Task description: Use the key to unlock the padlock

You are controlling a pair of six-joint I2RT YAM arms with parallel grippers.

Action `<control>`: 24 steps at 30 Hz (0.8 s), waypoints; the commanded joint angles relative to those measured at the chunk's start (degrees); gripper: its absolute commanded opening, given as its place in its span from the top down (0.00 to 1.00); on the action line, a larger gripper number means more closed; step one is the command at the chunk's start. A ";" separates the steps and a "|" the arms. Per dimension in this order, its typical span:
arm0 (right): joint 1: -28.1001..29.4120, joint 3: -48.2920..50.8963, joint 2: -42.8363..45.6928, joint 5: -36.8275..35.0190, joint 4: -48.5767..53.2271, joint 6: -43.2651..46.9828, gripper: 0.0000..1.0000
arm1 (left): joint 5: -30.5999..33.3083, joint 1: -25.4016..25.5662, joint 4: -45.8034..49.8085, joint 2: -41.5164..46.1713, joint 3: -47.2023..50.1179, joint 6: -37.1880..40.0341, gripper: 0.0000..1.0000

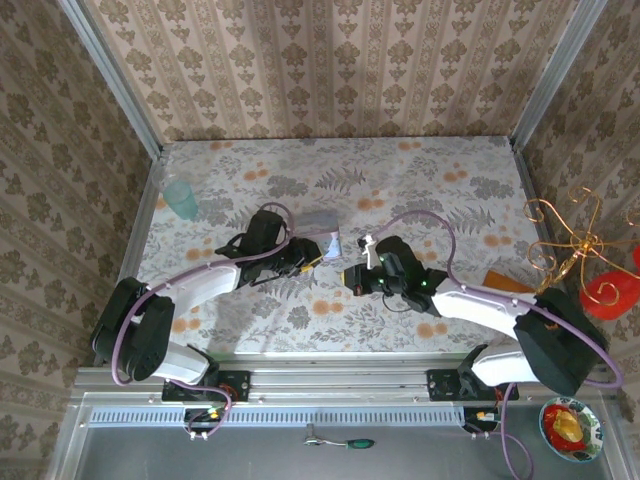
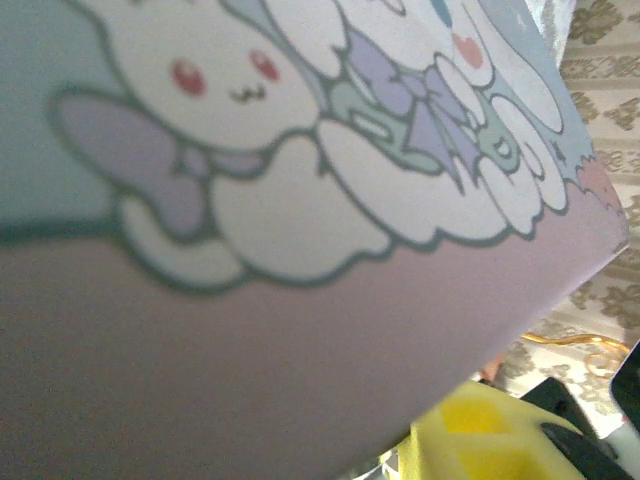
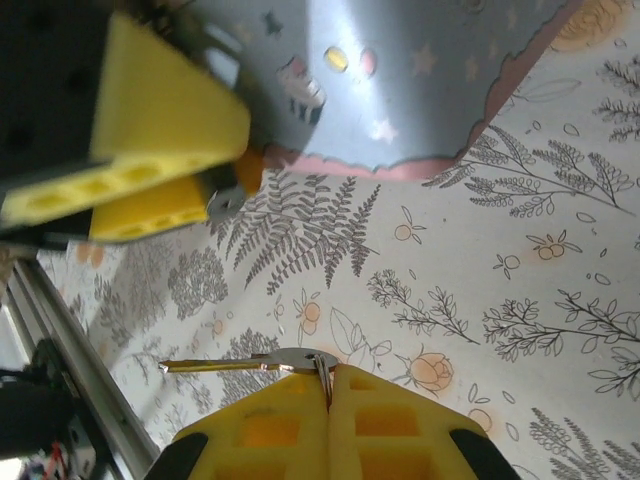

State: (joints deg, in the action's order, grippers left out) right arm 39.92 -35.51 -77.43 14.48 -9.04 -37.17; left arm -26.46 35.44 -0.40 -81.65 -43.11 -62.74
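Note:
The pale blue box (image 1: 322,232) with cartoon rabbits lies mid-table, and its printed lid (image 2: 300,200) sits right against the left wrist camera. My left gripper (image 1: 312,258) is at the box's near edge. In the right wrist view its yellow fingers (image 3: 150,130) pinch a small silvery metal piece (image 3: 224,202), which looks like the padlock; its dark body is hidden. My right gripper (image 3: 328,385) is shut on the ring of the key (image 3: 220,365), whose blade points left toward the left gripper, a short way from it. The right gripper (image 1: 352,277) hovers just right of the box (image 3: 400,80).
A teal cup (image 1: 181,197) stands at the far left. A gold wire stand (image 1: 570,240) and a red object (image 1: 612,295) are at the right edge, with a brown item (image 1: 510,283) near the right arm. The floral tablecloth (image 1: 420,190) stretches behind the box. Patterned walls close in three sides.

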 commanded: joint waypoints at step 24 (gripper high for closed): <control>4.79 -14.17 -13.80 -3.13 18.11 -27.20 1.00 | 15.08 7.04 6.41 0.05 -4.59 4.95 0.82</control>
State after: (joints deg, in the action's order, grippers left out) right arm 44.03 -48.12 -90.61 12.36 8.51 -60.58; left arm -14.70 41.71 7.35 -81.69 -45.32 -57.01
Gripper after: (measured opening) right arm 0.067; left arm 0.319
